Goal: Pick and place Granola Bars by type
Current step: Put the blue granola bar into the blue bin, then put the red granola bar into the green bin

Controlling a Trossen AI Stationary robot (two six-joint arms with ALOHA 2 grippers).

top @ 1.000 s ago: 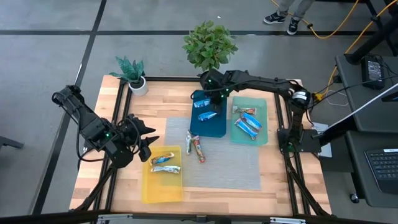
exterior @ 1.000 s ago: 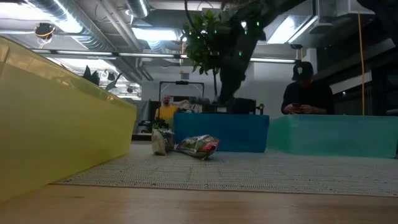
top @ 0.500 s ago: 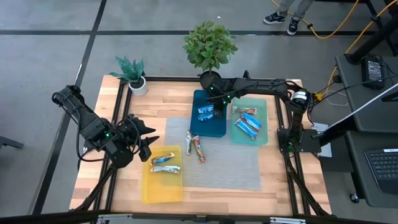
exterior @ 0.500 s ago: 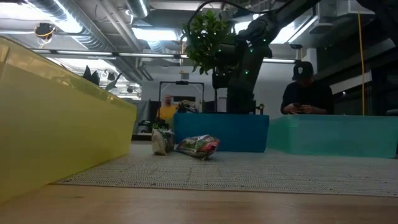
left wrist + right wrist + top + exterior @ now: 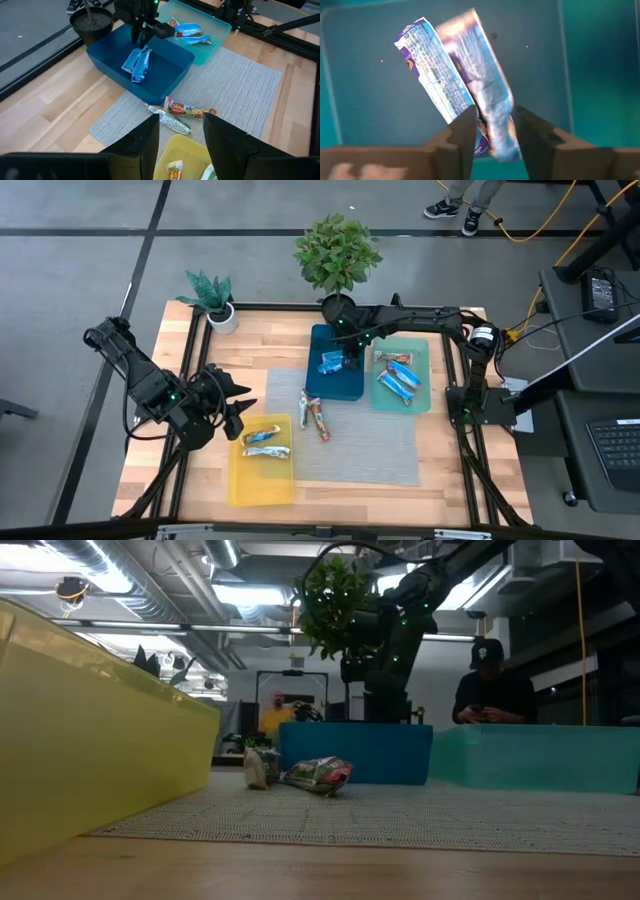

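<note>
The right claw [image 5: 348, 356] hangs low over the blue tray [image 5: 334, 385], near the surface's far edge and beside the big plant pot [image 5: 337, 308]. In the right wrist view its fingers [image 5: 465, 131] stand a little apart around the end of a blue-wrapped bar [image 5: 487, 107], which leans across a second blue bar [image 5: 431, 67] on the tray floor. I cannot tell whether the wrapper is pinched or already free.

If the fingers are not clear of it, lifting away could drag the bar up by its crimped end and flip it out over the tray's low wall. The shiny wrapper could also cling to one finger pad.

The left claw [image 5: 181, 134] waits at the surface's left edge, fingers parted and empty, just beside the yellow tray [image 5: 258, 483], which holds one blue-and-orange bar and one whitish bar.

Two bars [image 5: 316, 414] lie loose on the grey mat [image 5: 370, 450] in the middle, touching at one end. A grasp on one could nudge or carry the other along, and mixed wrappers could land in the wrong tray. The teal tray [image 5: 420, 400] near the right edge holds more bars [image 5: 398, 375].
</note>
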